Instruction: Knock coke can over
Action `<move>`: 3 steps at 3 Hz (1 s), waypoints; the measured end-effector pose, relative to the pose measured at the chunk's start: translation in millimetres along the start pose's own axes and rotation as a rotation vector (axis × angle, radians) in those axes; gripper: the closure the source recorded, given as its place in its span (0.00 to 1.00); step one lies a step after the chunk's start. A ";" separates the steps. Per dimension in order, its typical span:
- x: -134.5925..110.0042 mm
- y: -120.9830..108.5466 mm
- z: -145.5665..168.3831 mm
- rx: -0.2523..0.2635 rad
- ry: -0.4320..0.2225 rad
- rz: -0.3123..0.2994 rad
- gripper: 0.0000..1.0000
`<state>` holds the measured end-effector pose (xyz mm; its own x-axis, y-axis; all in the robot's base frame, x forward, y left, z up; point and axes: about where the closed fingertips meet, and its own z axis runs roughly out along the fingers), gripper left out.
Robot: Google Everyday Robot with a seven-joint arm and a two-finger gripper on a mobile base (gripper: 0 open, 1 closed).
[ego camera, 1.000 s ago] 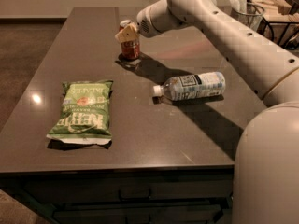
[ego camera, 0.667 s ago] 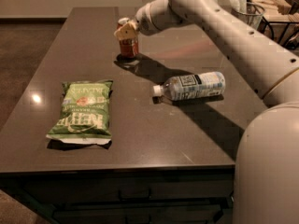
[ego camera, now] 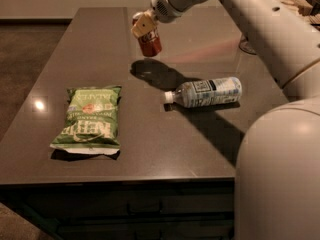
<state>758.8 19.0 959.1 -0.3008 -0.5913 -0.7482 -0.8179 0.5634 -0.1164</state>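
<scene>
I have the gripper (ego camera: 142, 26) up at the far side of the table (ego camera: 95, 44), beyond the plastic bottle (ego camera: 207, 92) and a little to its left as I look at it. It sits against the top of the coke can (ego camera: 151, 43). The gripper is clenched on the can, not merely pressed against it.

The coke can is beyond the bottle and well apart from it. It is tilted, with its silver top leaning away from the bottle and its red body slanting down toward the tabletop. A dark shadow (ego camera: 152, 73) lies on the table between the can and the bottle. The can's base is not touching the surface but is raised off it.

My reading is that the task is partway done. The approach is made, contact is made, and the can is off its upright stance. It is not lying on its side, though, so I don't count it as knocked over yet. What is left, as I judge it, is to carry the tip through until the can rests flat on the table, then draw the arm (ego camera: 250, 14) clear.

The bottle lies on its side with its cap pointing toward the green chip bag (ego camera: 92, 118), which lies flat to the bottle's left and nearer to me. Neither is in the can's way, by my reckoning.
</scene>
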 end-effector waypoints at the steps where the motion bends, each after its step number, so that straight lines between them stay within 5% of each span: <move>1: 22.7 -0.5 -11.3 -0.023 0.150 -0.055 1.00; 2: 47.8 5.6 -15.8 -0.081 0.303 -0.134 1.00; 3: 73.7 14.4 -20.0 -0.143 0.449 -0.223 0.81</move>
<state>715.1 -28.1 915.3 -0.2671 -0.8948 -0.3577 -0.9354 0.3300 -0.1269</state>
